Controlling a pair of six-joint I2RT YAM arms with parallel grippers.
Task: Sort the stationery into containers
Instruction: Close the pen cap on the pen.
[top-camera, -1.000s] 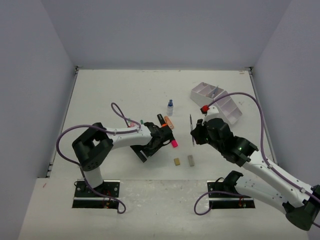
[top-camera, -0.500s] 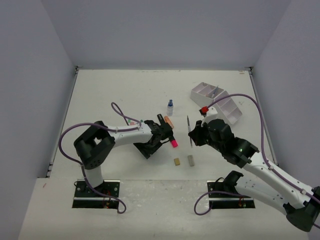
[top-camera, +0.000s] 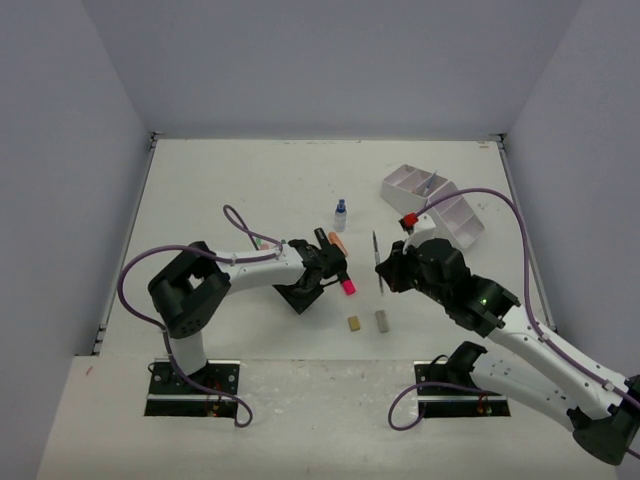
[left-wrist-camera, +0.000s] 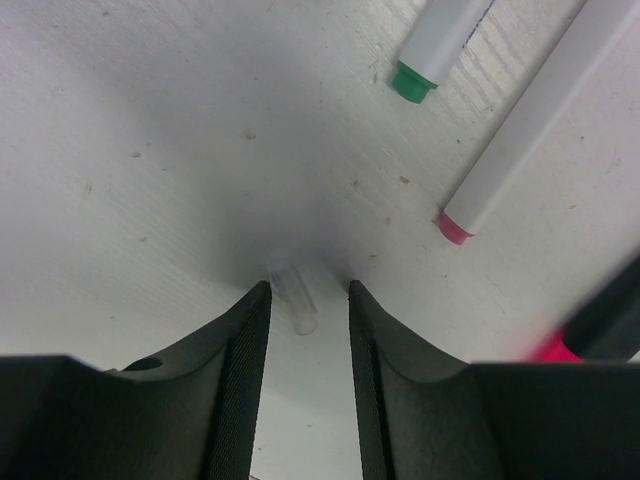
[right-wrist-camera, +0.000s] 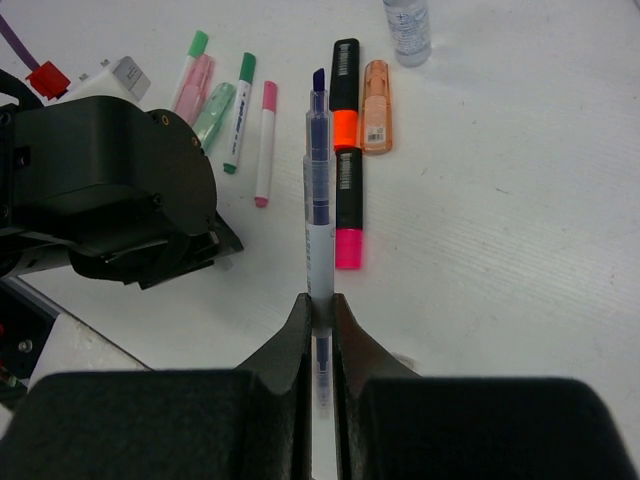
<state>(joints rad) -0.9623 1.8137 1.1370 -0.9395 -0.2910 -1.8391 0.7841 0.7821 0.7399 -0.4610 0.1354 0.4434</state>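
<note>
Over the table (right-wrist-camera: 520, 200), right gripper (right-wrist-camera: 320, 302) clamped on a thin pen (right-wrist-camera: 319, 225).

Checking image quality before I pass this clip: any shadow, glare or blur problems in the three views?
Top view: even light, sharp, no glare. Left wrist: a dark shadow lies ahead of the left gripper; the clear piece in it is soft. Right wrist: the pen blurs inside the right gripper; the rest is sharp.

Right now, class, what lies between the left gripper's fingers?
A small clear tube, on the table between the fingers of the left gripper; the left wrist view shows it.
</note>
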